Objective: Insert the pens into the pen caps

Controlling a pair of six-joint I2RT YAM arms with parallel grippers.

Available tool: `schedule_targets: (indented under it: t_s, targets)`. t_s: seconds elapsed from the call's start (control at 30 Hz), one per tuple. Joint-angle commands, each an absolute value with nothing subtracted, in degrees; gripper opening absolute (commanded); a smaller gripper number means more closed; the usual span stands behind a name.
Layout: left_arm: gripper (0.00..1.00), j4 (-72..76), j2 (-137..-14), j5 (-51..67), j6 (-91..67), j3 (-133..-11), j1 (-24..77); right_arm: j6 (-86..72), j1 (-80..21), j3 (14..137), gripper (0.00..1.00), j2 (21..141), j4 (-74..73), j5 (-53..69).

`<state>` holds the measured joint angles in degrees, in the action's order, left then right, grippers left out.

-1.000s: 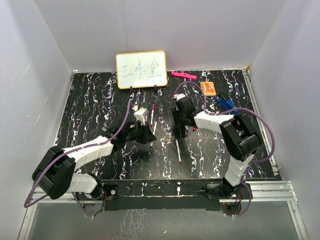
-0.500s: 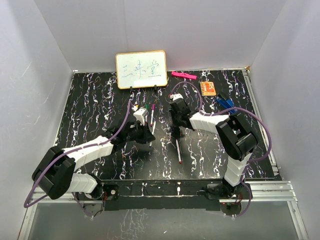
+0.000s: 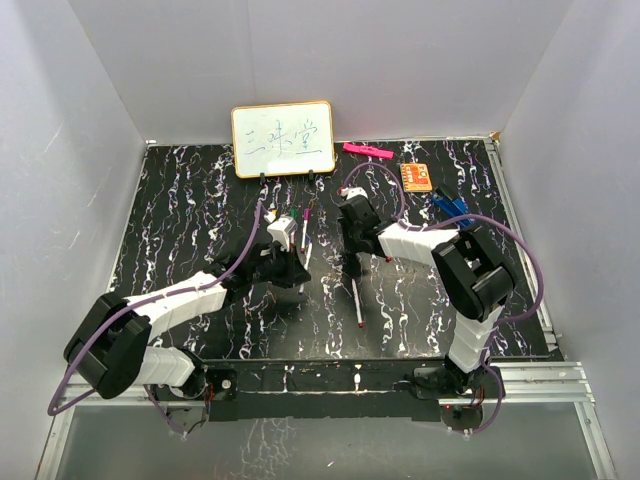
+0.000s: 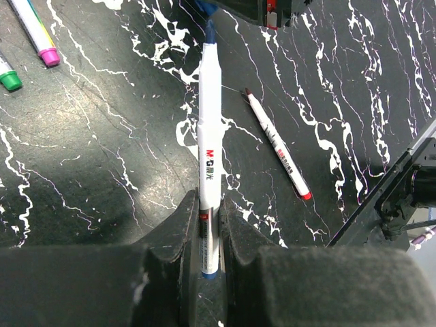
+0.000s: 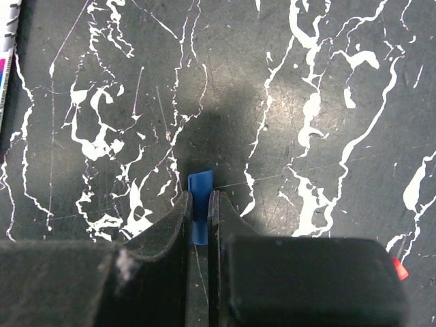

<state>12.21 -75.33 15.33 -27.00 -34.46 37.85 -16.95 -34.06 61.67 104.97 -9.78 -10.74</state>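
Observation:
My left gripper (image 4: 208, 204) is shut on a white pen with a blue tip (image 4: 210, 136); the tip points away toward my right gripper at the top edge of the left wrist view. My right gripper (image 5: 198, 197) is shut on a small blue cap (image 5: 199, 204), held just above the table. In the top view the left gripper (image 3: 292, 268) and the right gripper (image 3: 352, 258) face each other at mid-table, a short gap apart. A red-tipped pen (image 4: 276, 144) lies loose on the table, also in the top view (image 3: 355, 300). Pink-capped (image 4: 34, 30) and green-capped (image 4: 8, 76) pens lie to the left.
A small whiteboard (image 3: 283, 139) stands at the back. A thick pink marker (image 3: 367, 151) and an orange card (image 3: 416, 177) lie at the back right, with blue items (image 3: 450, 207) beside the right arm. White walls enclose the black marbled table (image 3: 180, 220).
My right gripper has closed on the blue cap, moving only slightly. The left gripper has stayed almost still, holding the pen.

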Motion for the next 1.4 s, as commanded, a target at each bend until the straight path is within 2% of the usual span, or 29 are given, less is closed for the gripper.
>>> schedule_targets:
  t_s: [0.0, 0.3, 0.63, 1.0, 1.37]
  targets:
    - [0.00, 13.68, -73.25, 17.62, -26.91, -35.41, 37.79, -19.47, -34.45, 63.88, 0.00, 100.22, -8.10, -9.22]
    - [0.00, 20.73, -72.43, 21.32, -28.94, -33.77, 40.26, -24.77, -34.45, 53.59, 0.00, 83.54, 6.91, -7.87]
    - [0.00, 25.27, -73.59, 21.65, -29.97, -35.86, 44.26, -28.96, -34.45, 42.11, 0.00, 71.08, 22.93, -4.28]
    - [0.00, 29.64, -75.93, 21.16, -31.47, -36.97, 44.74, -34.71, -34.41, 31.21, 0.00, 65.92, 42.92, -0.53]
    - [0.00, 31.16, -77.30, 21.53, -31.41, -38.10, 45.09, -37.07, -34.45, 30.06, 0.00, 66.57, 46.27, 0.63]
